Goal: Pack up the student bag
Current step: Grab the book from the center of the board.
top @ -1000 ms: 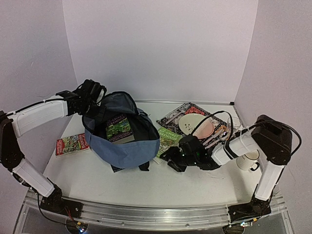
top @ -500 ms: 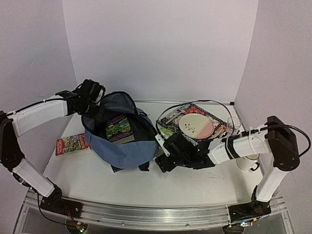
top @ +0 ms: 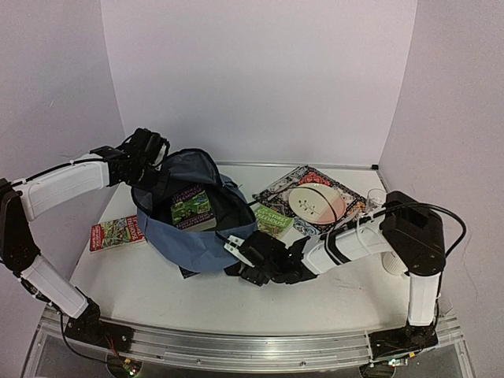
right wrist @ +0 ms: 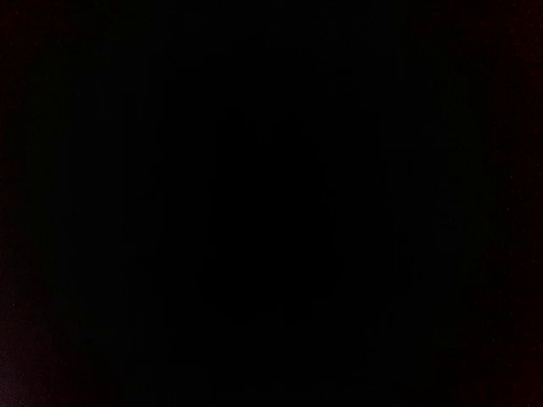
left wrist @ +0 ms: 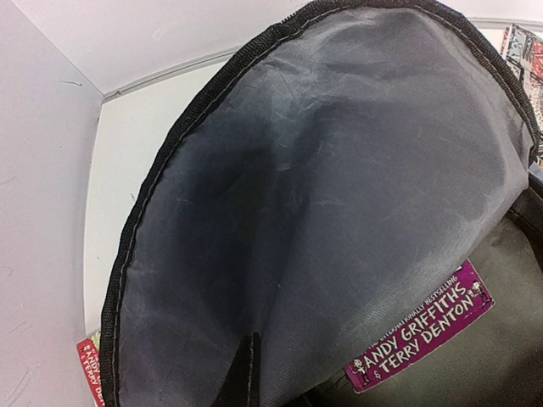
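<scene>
White table (top: 157, 291) with student bag (top: 197, 246), 3 lilac walls (top: 260, 79) around.

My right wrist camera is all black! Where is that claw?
Observer: The right claw is down low, right against the front of the student bag.
Child: Is it holding anything?
Observer: It looks open, and I see nothing between its jaws.
Child: Who holds the bag open, then?
Observer: The left claw is pinching the bag's back rim, on the far left side.
</scene>
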